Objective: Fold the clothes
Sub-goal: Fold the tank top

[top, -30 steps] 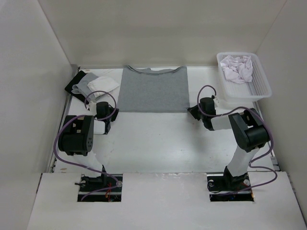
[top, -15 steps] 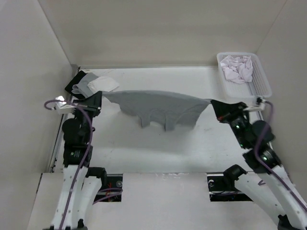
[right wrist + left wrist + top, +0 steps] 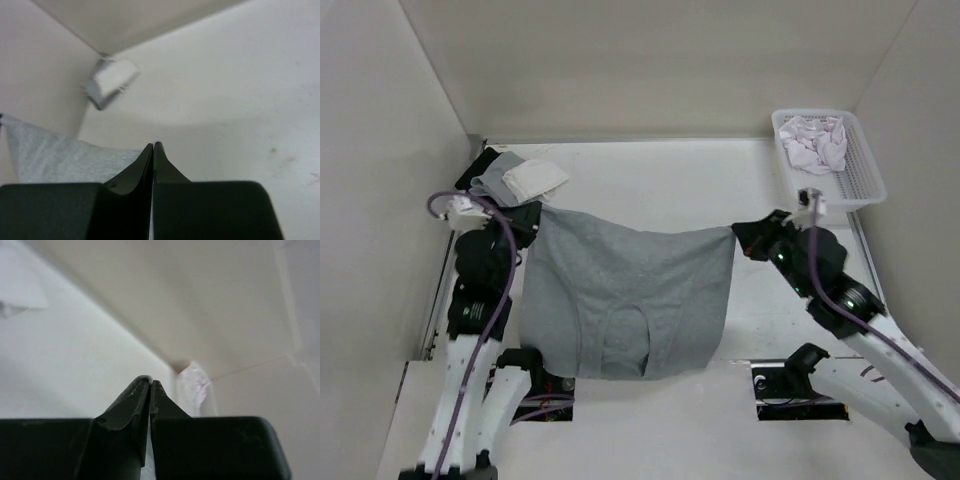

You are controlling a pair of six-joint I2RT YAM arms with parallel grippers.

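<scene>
Top external view, one entry per item.

Item 1, grey T-shirt [image 3: 630, 300]: held in the air between the two arms, off the table [image 3: 650, 185]. Its upper edge is stretched nearly straight from one gripper to the other, and the rest hangs as a broad sheet toward the near edge. An overlapped panel shows in its lower middle. Which edge of the garment is pinched cannot be told.

Item 2, left gripper [image 3: 528, 218]: at the shirt's upper left corner. The left wrist view shows its jaws pressed together at the tips, so it is judged to be clamped on the fabric.

Item 3, right gripper [image 3: 748, 238]: at the upper right corner. The right wrist view shows its jaws closed tight, with grey knit trailing off beside the fingers, so it too is judged to grip the shirt.

Item 4, basket [image 3: 868, 190]: far right corner, holding a crumpled white-lilac garment [image 3: 815, 142].

Item 5, cloth pile [image 3: 515, 178]: black, grey and white, far left corner, just beyond the left gripper.

Status: no finished fold is visible. The shirt is lifted and spread, which reads as a mid-fold carry or a repositioning. What is left, as judged here, is to lay it down, crease it over and set it as a neat bundle. The basket garment has not been started.
</scene>
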